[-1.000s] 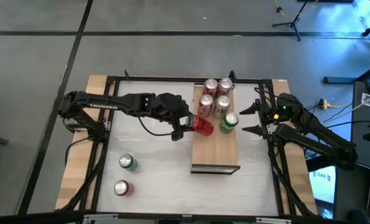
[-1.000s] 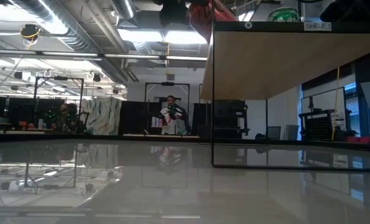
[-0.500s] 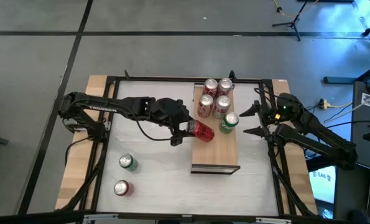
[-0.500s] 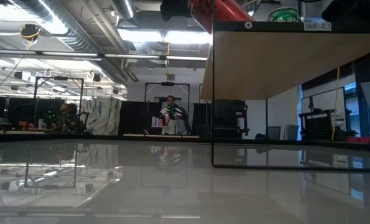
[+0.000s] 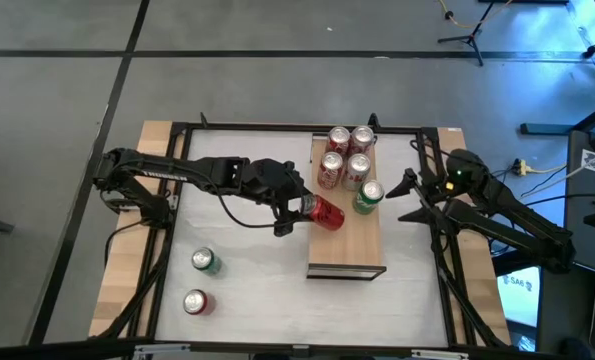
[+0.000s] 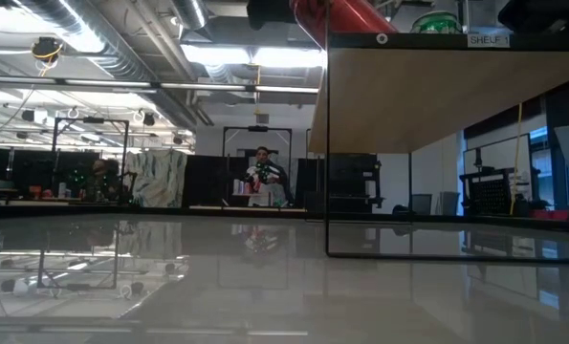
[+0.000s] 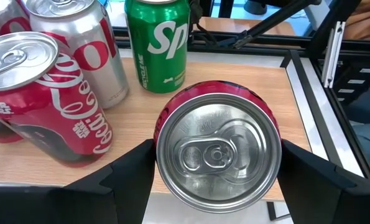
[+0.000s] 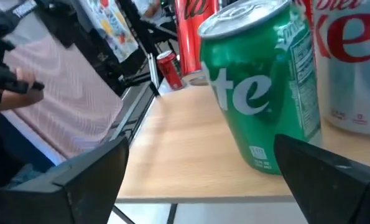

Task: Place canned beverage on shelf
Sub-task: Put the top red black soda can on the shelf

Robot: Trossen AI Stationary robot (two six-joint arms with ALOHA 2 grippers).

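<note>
The left end effector is gripping a red can, tilted over the shelf left edge. The right end effector is waiting wide open beside the green can.

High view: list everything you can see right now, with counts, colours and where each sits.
shelf: one, light wood, raised above the table, right of centre.
Red and silver cans: four, upright, clustered at the shelf's far end.
Green can on shelf: one, upright, near the shelf's right edge.
Held red can: one, on its side, over the shelf's left edge.
Loose green can: one, on the table, near-left.
Loose red can: one, nearer than the green one.
table: one, white.
left gripper: shut on the red can.
right gripper: open, beside the shelf's right edge.
</note>
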